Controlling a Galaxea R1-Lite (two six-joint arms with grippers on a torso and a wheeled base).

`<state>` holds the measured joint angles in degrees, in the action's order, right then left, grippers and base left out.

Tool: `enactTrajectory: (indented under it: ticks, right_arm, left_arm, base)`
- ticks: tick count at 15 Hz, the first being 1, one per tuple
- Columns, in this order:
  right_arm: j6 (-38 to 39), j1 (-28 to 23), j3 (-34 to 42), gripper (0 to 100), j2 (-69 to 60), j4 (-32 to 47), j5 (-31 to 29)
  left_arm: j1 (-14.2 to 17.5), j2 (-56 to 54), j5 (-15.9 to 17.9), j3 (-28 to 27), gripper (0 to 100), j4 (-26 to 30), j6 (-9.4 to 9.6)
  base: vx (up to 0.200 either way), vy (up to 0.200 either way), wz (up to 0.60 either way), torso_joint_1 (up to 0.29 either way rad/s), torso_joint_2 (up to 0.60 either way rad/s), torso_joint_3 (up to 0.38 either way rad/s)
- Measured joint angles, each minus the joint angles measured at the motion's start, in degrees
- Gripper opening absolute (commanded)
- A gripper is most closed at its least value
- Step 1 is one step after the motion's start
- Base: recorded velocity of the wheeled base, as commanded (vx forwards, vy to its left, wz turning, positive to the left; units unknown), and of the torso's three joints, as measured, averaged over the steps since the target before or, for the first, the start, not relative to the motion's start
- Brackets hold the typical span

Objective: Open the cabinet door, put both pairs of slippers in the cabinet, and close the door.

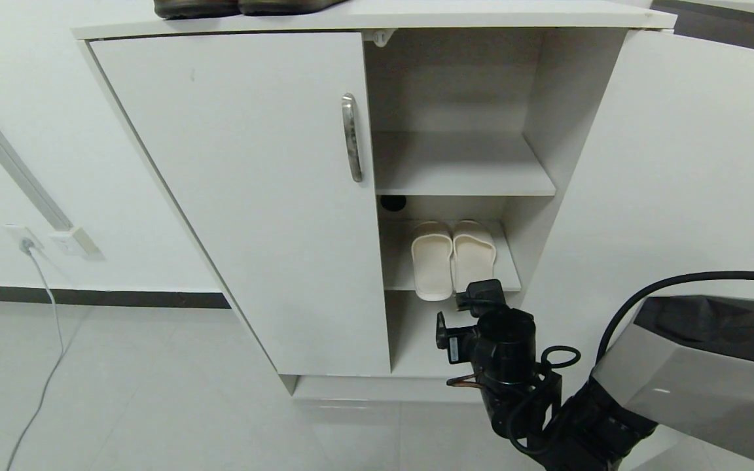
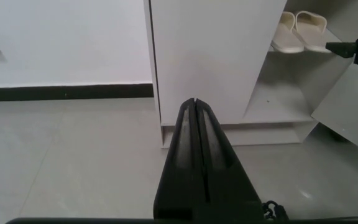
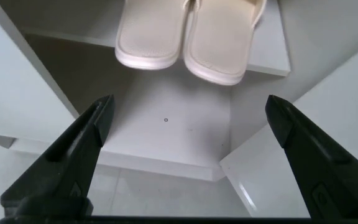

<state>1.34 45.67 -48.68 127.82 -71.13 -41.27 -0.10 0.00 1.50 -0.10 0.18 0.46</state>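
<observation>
Already on mid shelf [image 1: 511, 280] of cabinet [image 1: 482, 19], rt half: cream slippers [image 1: 453, 256], side by side, heels hanging a bit past shelf front. Just below and in front: rt gripper [image 1: 478, 291], jaws spread wide, holding nothing. Well apart, low over floor [image 2: 73, 162] near cabinet base: l gripper [image 2: 194, 106], fingers pressed together, nothing between.

Risk: overhanging heels prob. snag on rt gripper if raised straight up, or on rt door [image 1: 678, 170] when swung shut, tipping pair off shelf. Worth pushing deeper first.

Contents: mid shelf holds cream pair. Dark pair [image 1: 239, 6] atop cabinet, apparently 2nd pair, not yet inside. Behind l door [image 1: 239, 196], shut: can't tell.
</observation>
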Motion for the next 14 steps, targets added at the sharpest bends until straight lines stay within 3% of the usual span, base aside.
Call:
enactTrajectory:
  ticks: [7, 14]
  right_arm:
    - [-0.2, 0.4, 2.0, 100, -1.7, 0.1, 0.0]
    - [-0.2, 0.8, 2.8, 100, -2.3, 0.2, 0.0]
  left_arm:
    - [0.0, 0.0, 0.0, 0.0, 0, 0.0, 0.0]
    - [0.0, 0.0, 0.1, 0.0, 0, 0.0, 0.07]
  base:
    - [0.0, 0.0, 0.0, 0.0, 0.0, 0.0]
    - [0.0, 0.0, 0.0, 0.001, 0.0, 0.175]
